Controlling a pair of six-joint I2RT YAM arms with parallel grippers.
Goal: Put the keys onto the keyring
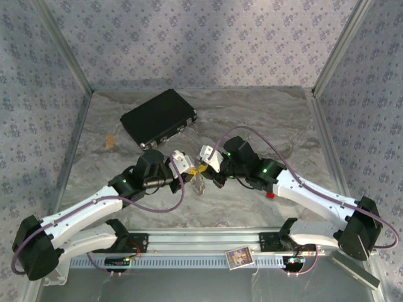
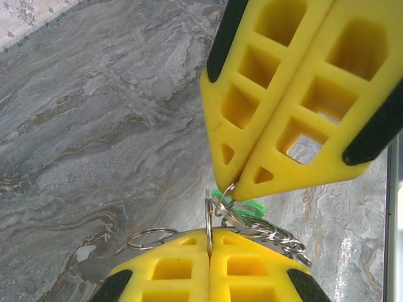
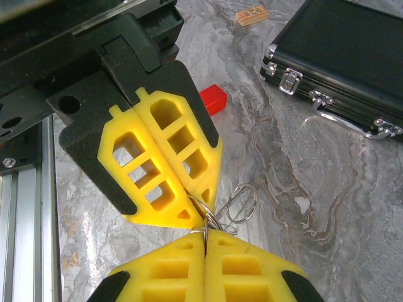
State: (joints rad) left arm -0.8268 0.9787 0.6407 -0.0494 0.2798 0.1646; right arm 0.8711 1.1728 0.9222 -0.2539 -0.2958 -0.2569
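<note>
Left hand [image 2: 208, 242] and right hand [image 3: 205, 238], each pressed together, pinch the shiny silver wire keyring [image 3: 241, 202] between them above the grey marbled tabletop [image 2: 94, 126]; an uneven tug could slip the thin wire free.

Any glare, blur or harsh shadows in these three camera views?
Top external: even light, faint shadows, the keyring tiny. Left wrist: keyring glints, top-left corner washed out. Right wrist: sharp, bright glints on the black case latches.

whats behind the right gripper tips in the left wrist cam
A green key head peeks out behind the right gripper and the keyring; its shank and any other keys are covered.
</note>
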